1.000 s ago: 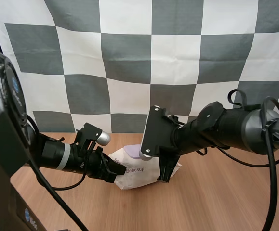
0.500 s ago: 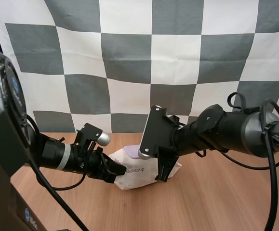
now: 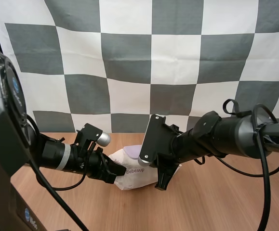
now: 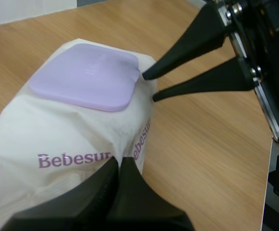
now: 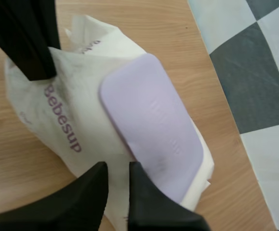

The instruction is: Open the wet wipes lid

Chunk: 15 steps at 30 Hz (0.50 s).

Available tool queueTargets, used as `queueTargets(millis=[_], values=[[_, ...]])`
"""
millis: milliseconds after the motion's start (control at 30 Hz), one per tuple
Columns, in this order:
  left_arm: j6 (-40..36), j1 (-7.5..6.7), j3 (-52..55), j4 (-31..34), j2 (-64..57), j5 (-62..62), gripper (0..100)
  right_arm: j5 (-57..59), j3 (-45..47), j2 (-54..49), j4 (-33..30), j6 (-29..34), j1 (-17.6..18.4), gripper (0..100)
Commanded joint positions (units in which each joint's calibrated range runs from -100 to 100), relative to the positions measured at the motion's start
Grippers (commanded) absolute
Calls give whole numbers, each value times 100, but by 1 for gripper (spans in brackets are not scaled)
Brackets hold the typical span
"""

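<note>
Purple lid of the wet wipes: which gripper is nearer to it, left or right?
Right. The right gripper has its open tips at the edge of the lid; the left gripper pinches the end of the pack, away from the lid.

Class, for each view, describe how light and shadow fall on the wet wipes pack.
High view: pack bright, table without hard shadows. Left wrist view: lid evenly lit, no glare. Right wrist view: creases beside the lid darken the pack.

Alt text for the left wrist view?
The left gripper pinches the edge of a white wet wipes pack on a wooden table, lilac lid closed. The open right gripper has one tip at the lid's corner.
</note>
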Motion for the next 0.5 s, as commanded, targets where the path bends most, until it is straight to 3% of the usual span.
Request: queueTargets(millis=[0, 467], values=[[-32, -3, -3, 17, -8, 0, 0, -163, 1, 1, 92, 0, 0, 36], [-35, -3, -3, 17, -8, 0, 0, -391, 1, 1, 184, 0, 17, 37]])
